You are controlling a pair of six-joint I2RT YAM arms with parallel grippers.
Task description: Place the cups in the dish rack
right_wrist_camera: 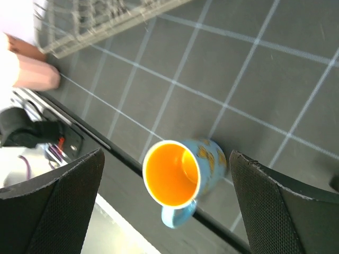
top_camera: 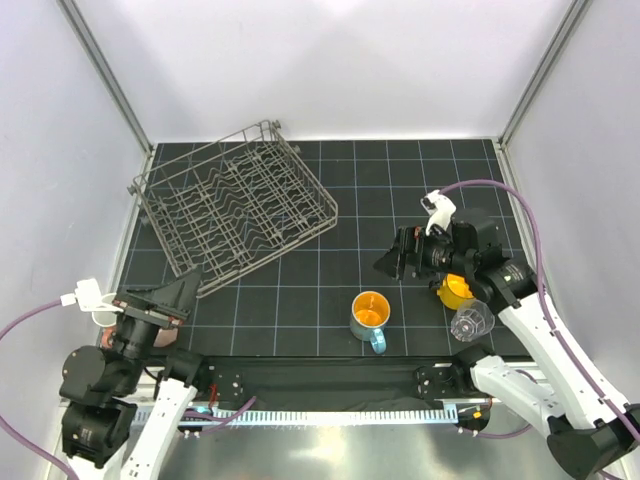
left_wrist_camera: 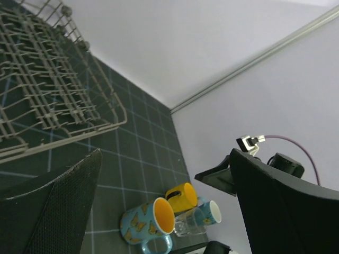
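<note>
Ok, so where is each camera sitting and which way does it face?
Top external: above and behind the robot, looking down on the dish rack; left arm and right arm show.
Left wrist: faces rightward across the mat between the left end effector's fingers.
Right wrist: looks down between the right end effector's fingers.
Shared: all three show the light blue mug.

Top external view: fixed high behind the arm bases, looking down and forward over the whole black gridded table mat (top_camera: 380, 180) to the white back wall (top_camera: 330, 60). Left wrist view: low at the near left, facing across the mat toward the pale right wall (left_wrist_camera: 275, 95), far from its subjects. Right wrist view: close, looking steeply down. All three share the light blue mug with orange inside (top_camera: 370, 315) and the grey wire dish rack (top_camera: 237, 207)
</note>
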